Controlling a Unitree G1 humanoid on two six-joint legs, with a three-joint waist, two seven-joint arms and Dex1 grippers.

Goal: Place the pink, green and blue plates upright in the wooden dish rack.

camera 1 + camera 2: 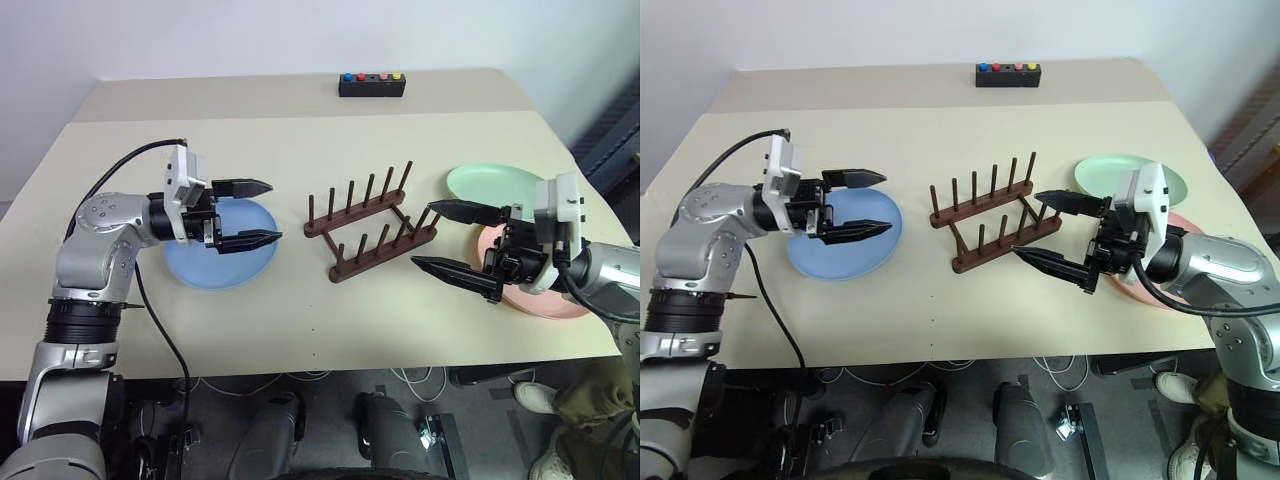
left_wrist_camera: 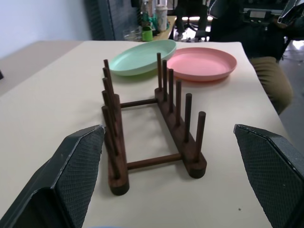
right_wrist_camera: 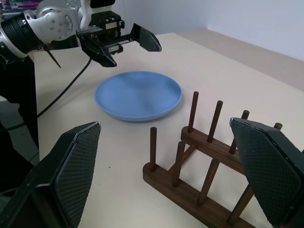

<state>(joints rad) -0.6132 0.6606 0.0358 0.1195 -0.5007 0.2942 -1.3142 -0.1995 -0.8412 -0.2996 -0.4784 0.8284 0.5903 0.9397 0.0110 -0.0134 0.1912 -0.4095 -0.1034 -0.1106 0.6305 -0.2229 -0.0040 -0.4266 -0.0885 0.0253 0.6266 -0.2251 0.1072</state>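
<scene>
The wooden dish rack (image 1: pixel 372 222) stands empty at the table's middle, with no plate between its pegs. A blue plate (image 1: pixel 222 258) lies flat to its left. My left gripper (image 1: pixel 273 211) hovers open over that plate's right edge, pointing level at the rack and holding nothing. To the right of the rack, the green plate (image 1: pixel 495 182) lies flat, and the pink plate (image 1: pixel 560 300) lies nearer me, partly hidden by my right arm. My right gripper (image 1: pixel 424 234) is open and empty just right of the rack, pointing toward it. The right wrist view shows the blue plate (image 3: pixel 137 95) beyond the rack (image 3: pixel 204 166).
A black box with coloured buttons (image 1: pixel 372 84) sits at the table's far edge. A person's leg (image 1: pixel 590 400) is beside the table's right front corner. Bare tabletop (image 1: pixel 300 330) lies in front of the rack.
</scene>
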